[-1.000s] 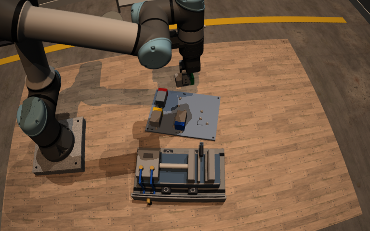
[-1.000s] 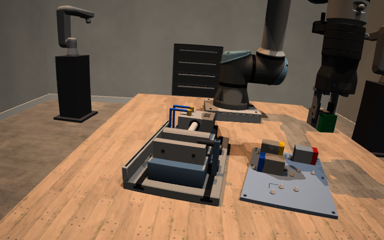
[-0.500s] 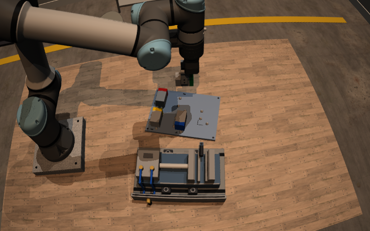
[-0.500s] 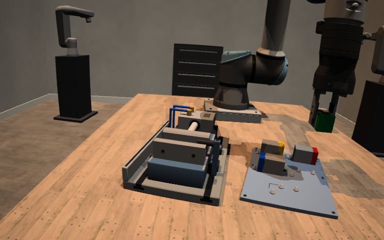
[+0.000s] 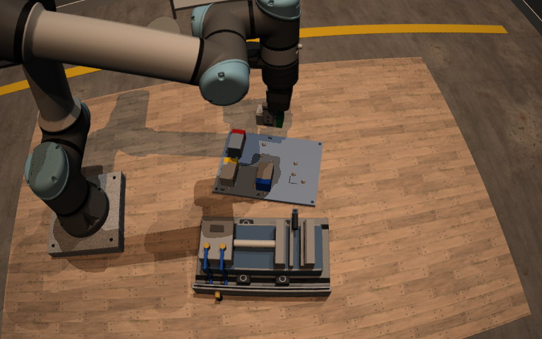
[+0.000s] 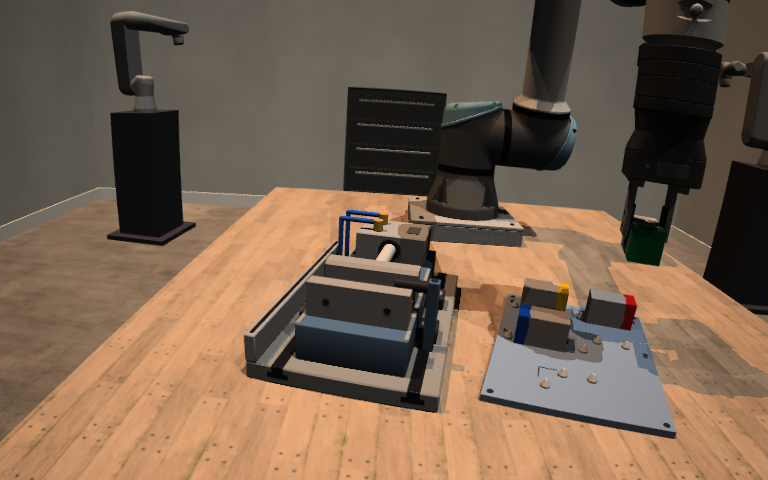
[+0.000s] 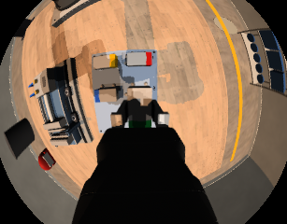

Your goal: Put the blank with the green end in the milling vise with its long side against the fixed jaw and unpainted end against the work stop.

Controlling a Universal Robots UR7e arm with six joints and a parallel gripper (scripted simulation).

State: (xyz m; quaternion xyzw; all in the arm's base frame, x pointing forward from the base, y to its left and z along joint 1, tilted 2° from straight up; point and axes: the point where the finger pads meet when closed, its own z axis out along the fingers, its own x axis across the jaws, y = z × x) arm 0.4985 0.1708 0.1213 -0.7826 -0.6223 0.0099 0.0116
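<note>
Exterior: tool [image 6: 648, 228] clamps green-end blank [image 6: 645, 243] (lifted off plate [image 6: 614, 398]).

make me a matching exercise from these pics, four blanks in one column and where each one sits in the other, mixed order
Column 1
1. green-ended blank
2. red-ended blank
3. yellow-ended blank
4. blue-ended blank

Column 2
A. flat on the plate, nearest the vise
B. clamped in the tool, in the air past the plate's far edge
C. flat on the plate, at its corner farthest from the vise
D. flat on the plate, between the other two along the side nearer the arm's base

Pairs: 1-B, 2-C, 3-D, 4-A
</note>
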